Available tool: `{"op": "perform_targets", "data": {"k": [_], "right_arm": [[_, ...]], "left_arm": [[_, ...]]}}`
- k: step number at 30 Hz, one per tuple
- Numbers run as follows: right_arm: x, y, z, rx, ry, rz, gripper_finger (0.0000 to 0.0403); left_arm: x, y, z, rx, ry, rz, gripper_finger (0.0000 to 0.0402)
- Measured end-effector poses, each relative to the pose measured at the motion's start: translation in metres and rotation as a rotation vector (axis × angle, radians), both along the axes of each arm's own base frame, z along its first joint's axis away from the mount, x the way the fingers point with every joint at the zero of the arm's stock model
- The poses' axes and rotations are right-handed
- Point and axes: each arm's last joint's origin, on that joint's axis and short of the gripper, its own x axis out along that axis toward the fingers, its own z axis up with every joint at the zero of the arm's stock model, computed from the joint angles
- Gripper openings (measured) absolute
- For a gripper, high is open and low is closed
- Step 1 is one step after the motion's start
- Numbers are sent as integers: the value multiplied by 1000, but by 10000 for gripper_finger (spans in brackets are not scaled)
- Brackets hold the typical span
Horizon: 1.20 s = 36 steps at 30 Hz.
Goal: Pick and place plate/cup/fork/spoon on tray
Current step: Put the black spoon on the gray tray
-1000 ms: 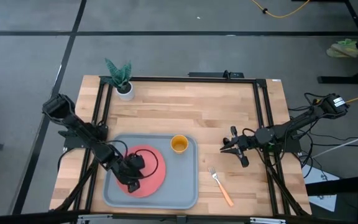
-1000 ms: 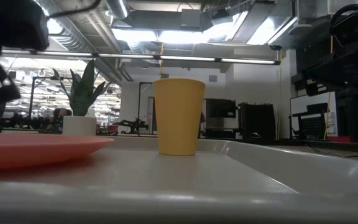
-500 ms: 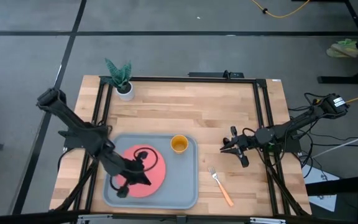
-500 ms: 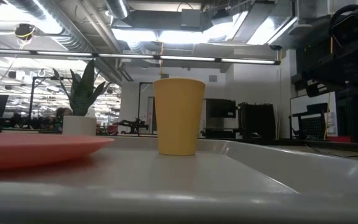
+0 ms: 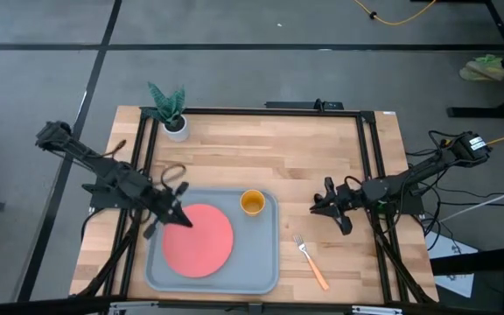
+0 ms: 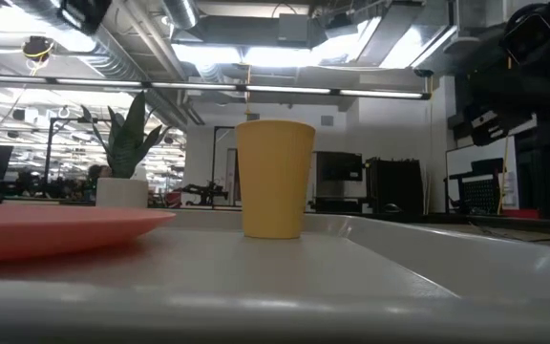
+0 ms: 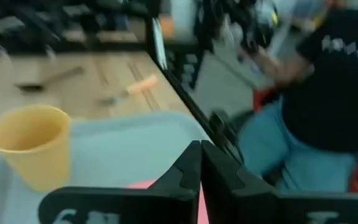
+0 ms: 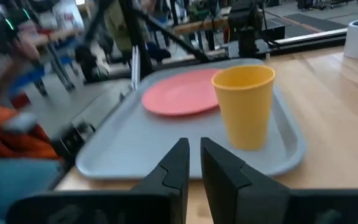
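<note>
Resting on the tray (image 5: pixel 261 262): plate (image 5: pixel 199 240) and cup (image 5: pixel 252 203).
Only the high view and the left wrist view show the fork (image 5: pixel 310 262) on the counter (image 5: pixel 261 149); both grippers, left (image 5: pixel 182 218) and right (image 5: pixel 325 204), closed, empty.

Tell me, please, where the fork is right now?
In the high view the fork lies on the bare table, just right of the tray, below the right gripper.

Two slender black jointed arms, black cables looped alongside, each ended by a dark two-fingered hand, left hand (image 5: pixel 171 213), right hand (image 5: pixel 325 203).
</note>
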Motion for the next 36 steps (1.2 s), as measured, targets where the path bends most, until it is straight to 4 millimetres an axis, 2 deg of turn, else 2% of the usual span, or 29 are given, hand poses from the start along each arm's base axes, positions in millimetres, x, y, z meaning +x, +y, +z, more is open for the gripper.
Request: {"op": "perform_targets", "data": {"k": [6, 12, 26, 30, 36], "right_arm": [[0, 0, 5, 18, -48, 0, 45], [0, 0, 5, 13, -50, 1, 45], [0, 0, 5, 12, -50, 1, 45], [1, 0, 7, 19, -64, 0, 45], [13, 6, 39, 95, -161, 17, 45]], "left_arm": [[-19, 27, -32, -36, -72, 117, 0], [-25, 41, -60, -88, -99, 205, 0], [-35, 52, -90, -29, -220, 260, 0], [-37, 54, -90, -24, -231, 279, 0], [-37, 57, -93, 21, -212, 295, 0]]}}
